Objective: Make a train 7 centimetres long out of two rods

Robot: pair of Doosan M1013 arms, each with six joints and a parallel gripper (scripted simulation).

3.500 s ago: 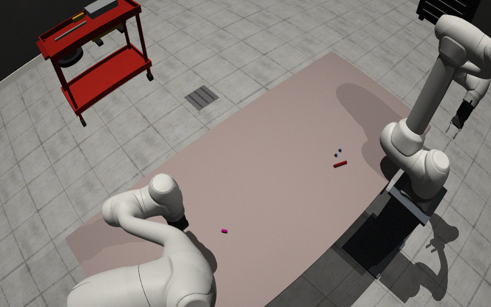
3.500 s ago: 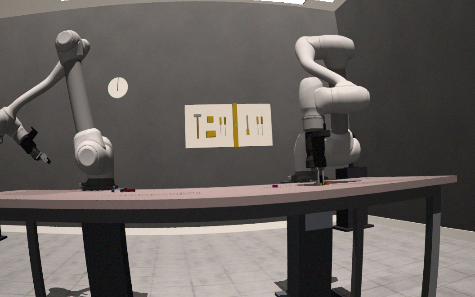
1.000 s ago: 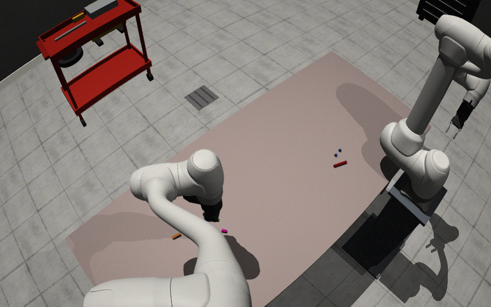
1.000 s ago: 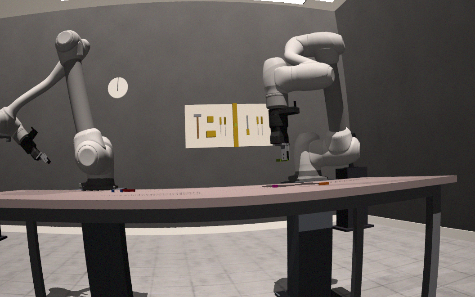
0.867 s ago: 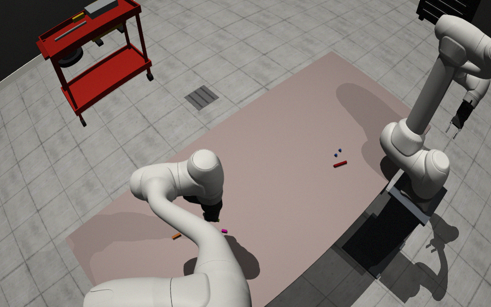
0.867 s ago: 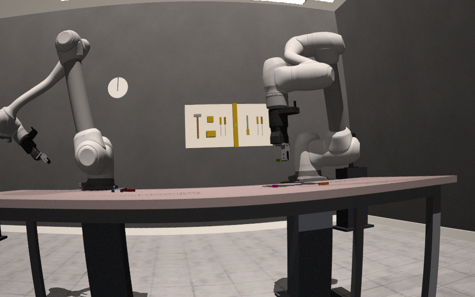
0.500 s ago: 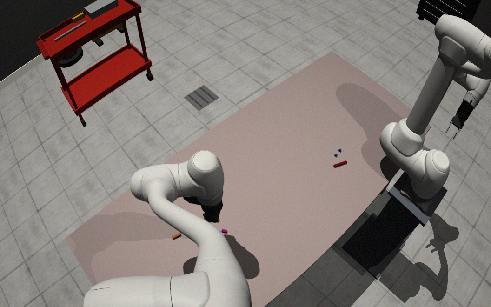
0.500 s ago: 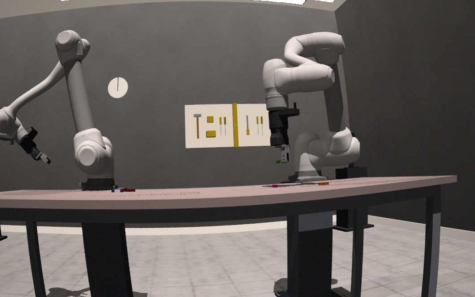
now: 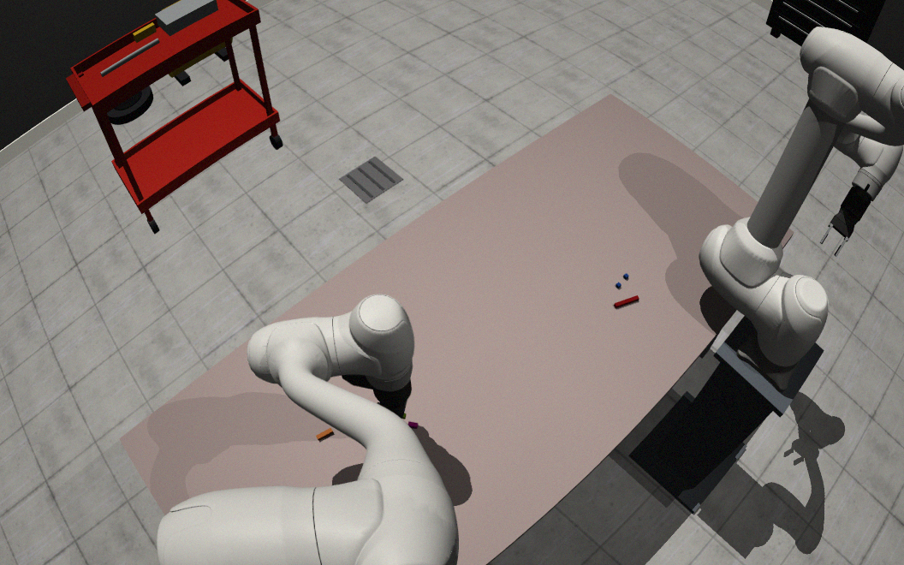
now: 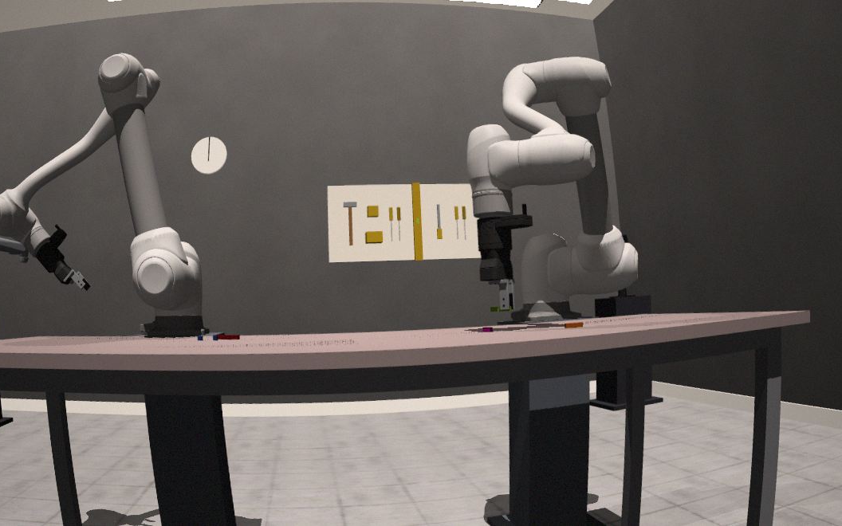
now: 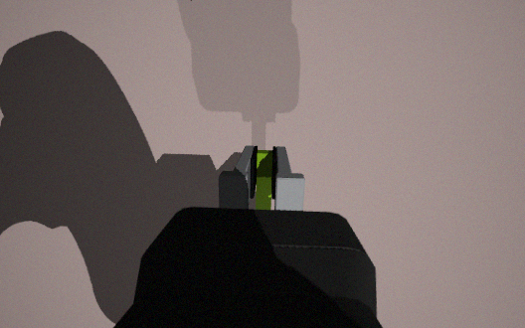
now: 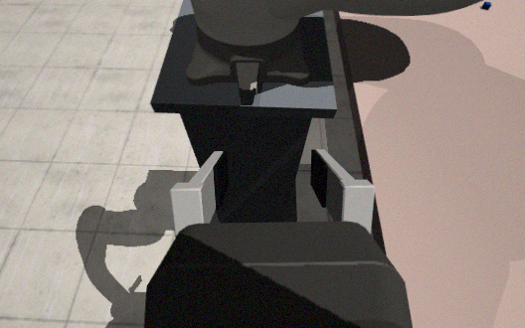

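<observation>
My left gripper (image 10: 505, 308) (image 11: 264, 162) is shut on the lime rod (image 10: 495, 308) (image 11: 263, 191) and holds it level above the table, near the magenta rod. The magenta rod (image 9: 413, 425) (image 10: 487, 330) lies flat on the table. The orange rod (image 9: 324, 434) (image 10: 573, 324) lies apart from it, partly beside the left arm in the top view. The red rod (image 9: 626, 302) (image 10: 229, 337) lies at the other end of the table, with two blue rods (image 9: 617, 285) near it. My right gripper (image 9: 834, 246) (image 12: 268, 167) is open and empty, out beyond the table edge.
The pink table top (image 9: 512, 280) bears all the loose rods. The left arm (image 9: 322, 358) reaches over the table and hides part of it in the top view. The right arm's base (image 9: 771, 336) stands at the table edge near the red rod. A red cart (image 9: 196, 147) stands off the table.
</observation>
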